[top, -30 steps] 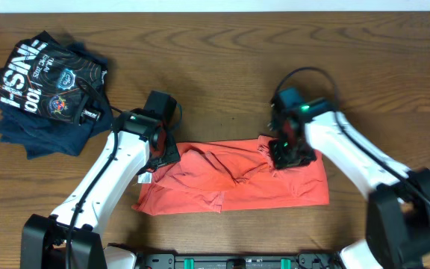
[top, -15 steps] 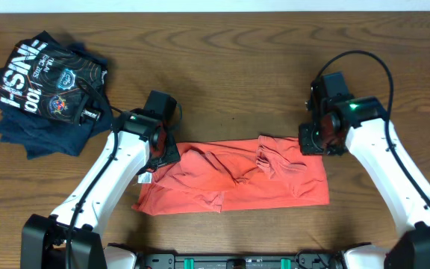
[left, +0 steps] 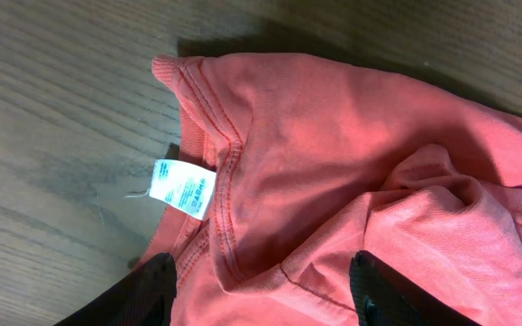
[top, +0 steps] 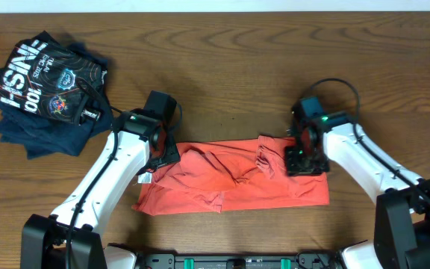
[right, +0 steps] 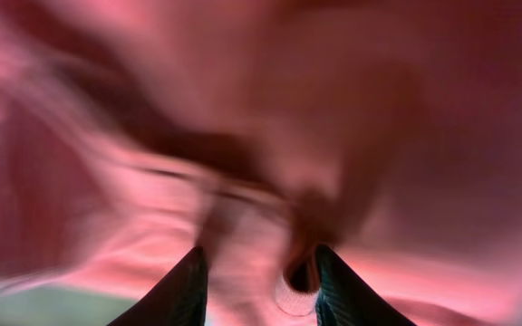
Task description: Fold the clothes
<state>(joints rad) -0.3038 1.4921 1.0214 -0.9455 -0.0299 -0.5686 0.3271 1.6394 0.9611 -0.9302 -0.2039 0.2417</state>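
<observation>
Left end effector [left: 261, 270] spread wide above the hem of the red-orange T-shirt [top: 230, 185]; right end effector [top: 305, 158] half-spread at its other end.
Below the left end effector's dark fingers [left: 152, 282] lay soft, rumpled cotton with a double-stitched hem, a small white tag [left: 181, 187] just ahead. The shirt formed a long creased band on the wood-grain table [top: 230, 75] between both end effectors. The right one's tapered fingers stood apart against blurred folds, nothing visibly pinched.
</observation>
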